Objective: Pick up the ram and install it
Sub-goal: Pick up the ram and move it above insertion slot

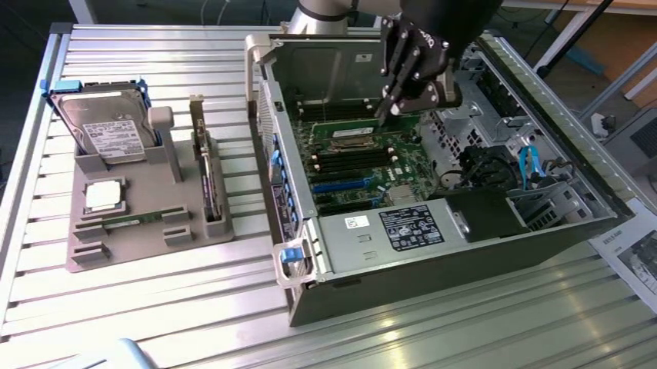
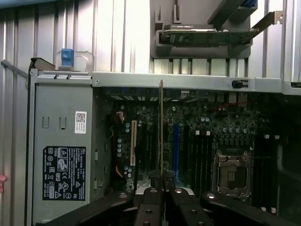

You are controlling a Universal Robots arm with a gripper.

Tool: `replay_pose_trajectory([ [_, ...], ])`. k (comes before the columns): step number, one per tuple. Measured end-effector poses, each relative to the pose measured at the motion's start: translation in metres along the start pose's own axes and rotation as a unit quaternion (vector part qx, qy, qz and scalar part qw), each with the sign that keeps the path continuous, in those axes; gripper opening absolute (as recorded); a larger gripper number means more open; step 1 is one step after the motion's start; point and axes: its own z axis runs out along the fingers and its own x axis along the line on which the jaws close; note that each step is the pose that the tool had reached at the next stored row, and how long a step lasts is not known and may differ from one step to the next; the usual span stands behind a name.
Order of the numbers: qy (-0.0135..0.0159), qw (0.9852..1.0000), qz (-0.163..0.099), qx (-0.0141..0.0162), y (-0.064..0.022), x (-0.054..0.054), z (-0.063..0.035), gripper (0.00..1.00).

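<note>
Nearest the camera it's just the slatted aluminium desk point(image 1: 154, 307), with a printed paper sheet point(image 1: 631, 257) at its edge on the exterior view's right. A bit further in sits the big open dark grey computer case point(image 1: 339, 231), lying on its side. The near end has the boxy grey power supply point(image 1: 359, 231) with a black label on it, and a blue plastic latch point(image 1: 292, 257) on the corner.

On the exterior view's left, just beside the case, is a flat grey plastic holder tray point(image 1: 123, 238). A second green stick point(image 1: 134, 221) lies in a slot at its near end. Behind that is a square silver processor chip point(image 1: 104, 195), then a silver hard drive point(image 1: 108, 131) standing upright at the far end. A dark expansion card point(image 1: 208, 181) stands on edge along the tray's right side.

Going deeper into the case you get the green motherboard point(image 1: 355, 165) with its black slots and the metal processor socket point(image 2: 231, 174).

Over that board hangs the black pincer point(image 1: 395, 108), clamped tight on the long thin green circuit-board ram stick point(image 2: 161, 127). The wrist view sees the stick edge-on, sticking out from between the black fingers point(image 2: 150, 197). It's up over the open case, above the board on the near side of the socket. It doesn't touch a slot.
</note>
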Motion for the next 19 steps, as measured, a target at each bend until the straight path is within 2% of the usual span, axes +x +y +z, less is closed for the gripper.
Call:
replay_pose_trajectory([
  [11,0.0000,1.0000,0.000,0.0000,-0.0537,0.002,-0.0017,0.12],
  [14,0.0000,1.0000,0.000,0.0000,-0.0547,0.002,-0.0018,0.12],
  [18,0.0000,1.0000,0.000,0.0000,-0.0694,0.002,-0.0022,0.12],
  [19,0.0000,1.0000,0.000,0.0000,-0.0694,0.002,-0.0022,0.12],
])
